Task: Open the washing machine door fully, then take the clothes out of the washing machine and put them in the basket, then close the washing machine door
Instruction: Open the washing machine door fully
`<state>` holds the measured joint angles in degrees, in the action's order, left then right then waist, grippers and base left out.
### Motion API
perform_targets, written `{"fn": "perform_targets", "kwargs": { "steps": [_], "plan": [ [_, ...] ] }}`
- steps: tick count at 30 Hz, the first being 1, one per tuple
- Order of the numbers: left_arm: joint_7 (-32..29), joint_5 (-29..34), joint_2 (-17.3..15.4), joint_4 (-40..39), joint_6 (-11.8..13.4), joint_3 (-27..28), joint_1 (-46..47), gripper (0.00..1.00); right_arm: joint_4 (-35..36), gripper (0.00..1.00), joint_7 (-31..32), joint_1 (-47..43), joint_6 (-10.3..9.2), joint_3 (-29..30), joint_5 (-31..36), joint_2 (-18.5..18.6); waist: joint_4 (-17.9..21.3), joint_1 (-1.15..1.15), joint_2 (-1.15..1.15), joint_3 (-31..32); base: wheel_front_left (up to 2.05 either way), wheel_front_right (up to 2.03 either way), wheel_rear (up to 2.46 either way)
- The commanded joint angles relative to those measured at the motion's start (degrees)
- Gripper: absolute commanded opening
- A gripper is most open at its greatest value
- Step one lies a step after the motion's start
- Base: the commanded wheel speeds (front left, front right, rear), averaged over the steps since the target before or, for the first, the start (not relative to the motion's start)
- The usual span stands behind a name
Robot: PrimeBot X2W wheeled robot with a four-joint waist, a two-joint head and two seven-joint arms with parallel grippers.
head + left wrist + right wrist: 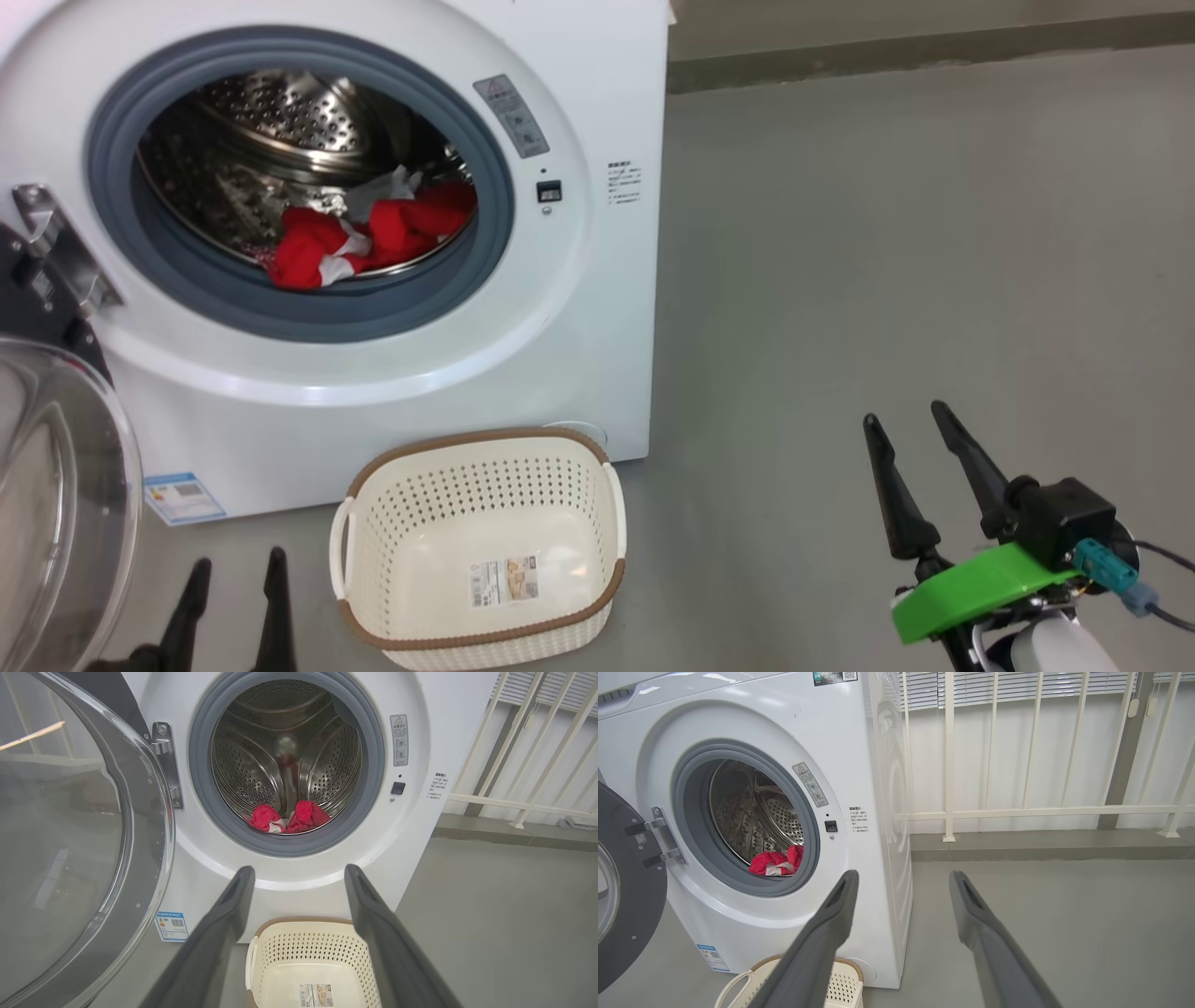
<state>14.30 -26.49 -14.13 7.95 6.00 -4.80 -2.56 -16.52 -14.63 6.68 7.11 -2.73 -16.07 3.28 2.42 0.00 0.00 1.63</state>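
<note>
Floor: grey, smooth; white railing along the wall behind.
L pincer: low left in head view, fingers spread, nothing btwn them.
R pincer: low right, fingers spread wide, holding nothing, well apart from the machine.
Basket: on floor just right of L pincer, close in front of the machine; inside bare but for a barcode sticker.
Washing machine: white front-loader, grey ring round steel drum.
Door: swung open on left-side hinge.
Clothes: red w/ white bits, in drum at its front lip.
</note>
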Motion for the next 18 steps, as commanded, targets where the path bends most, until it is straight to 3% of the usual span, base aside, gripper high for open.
{"fn": "perform_targets", "kwargs": {
  "steps": [1,18],
  "plan": [
    [0.66,0.75,-0.57,-0.73,-0.28,2.38,0.69,1.00,1.86,1.00,-0.37,0.35,0.37,-1.43,0.33,0.23,0.76,0.00,0.00,0.71,0.00,0.00,0.00],
    [0.69,4.88,4.62,0.68,-3.40,5.76,-2.49,1.00,2.16,1.00,-0.37,-4.60,0.37,-3.80,-1.29,2.71,1.14,0.00,0.00,3.21,0.00,0.00,0.00]
  ]
}}
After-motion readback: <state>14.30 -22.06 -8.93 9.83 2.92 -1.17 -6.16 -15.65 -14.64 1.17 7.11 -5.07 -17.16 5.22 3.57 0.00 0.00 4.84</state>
